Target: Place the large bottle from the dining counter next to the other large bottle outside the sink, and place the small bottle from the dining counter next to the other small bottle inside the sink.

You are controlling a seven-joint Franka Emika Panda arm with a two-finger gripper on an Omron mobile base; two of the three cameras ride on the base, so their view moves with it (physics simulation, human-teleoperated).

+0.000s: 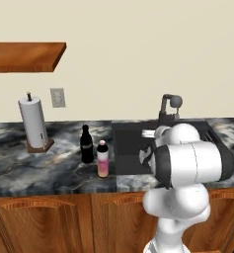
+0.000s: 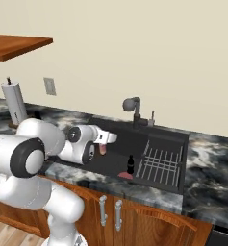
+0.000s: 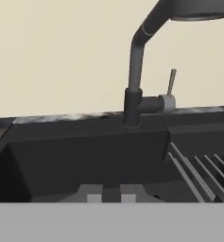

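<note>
The fingers (image 2: 104, 148), closed on a small reddish bottle (image 2: 103, 149), hang over the sink (image 2: 116, 144) holding one dark small bottle (image 2: 131, 164), while the left view shows two large bottles, black (image 1: 87, 144) and pink (image 1: 102, 159), side by side on the surface (image 1: 34, 168).

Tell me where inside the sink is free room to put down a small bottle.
The sink floor is bare between the faucet side and the small dark bottle. It is crowded on the right, where the ridged drainer lies, and around that bottle near the front edge.
</note>
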